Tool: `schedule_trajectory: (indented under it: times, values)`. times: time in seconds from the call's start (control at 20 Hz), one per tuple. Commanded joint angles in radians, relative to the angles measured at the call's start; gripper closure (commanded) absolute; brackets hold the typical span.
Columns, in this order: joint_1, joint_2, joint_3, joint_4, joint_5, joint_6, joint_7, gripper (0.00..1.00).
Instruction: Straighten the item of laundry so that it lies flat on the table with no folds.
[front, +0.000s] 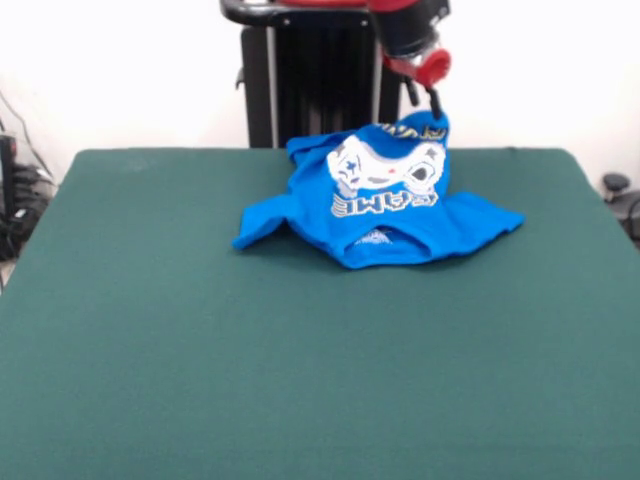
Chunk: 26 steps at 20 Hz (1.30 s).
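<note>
The item of laundry (385, 205), a bright blue T-shirt, lies crumpled at the far middle of the green table (300, 360). Its print of a white-grey controller and "GAME" lettering faces the camera upside down. One sleeve spreads to the left and the other to the right, with the neck opening at the near edge. The far edge of the shirt is pulled up off the table into a peak. My gripper (425, 108) comes down from above at that peak, and its dark fingers (435, 103) are open at the raised blue cloth.
The black pedestal (310, 80) stands just behind the table's far edge, close to the shirt. Cables and dark equipment (20, 200) sit off the table's left side, and a small dark object (615, 185) off its right.
</note>
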Motion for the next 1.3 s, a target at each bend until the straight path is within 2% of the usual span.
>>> schedule_trajectory:
  times: [0.05, 0.3, 0.8, 1.3]
  values:
    - [0.007, -0.120, 0.077, -0.121, 0.059, 0.013, 0.129, 0.00]
    - [0.043, -0.202, 0.032, -0.178, 0.105, 0.100, 0.100, 0.00]
    - [0.083, -0.250, -0.010, -0.266, 0.138, 0.207, 0.068, 0.00]
    - [0.089, -0.226, -0.086, -0.404, 0.083, 0.258, 0.003, 0.00]
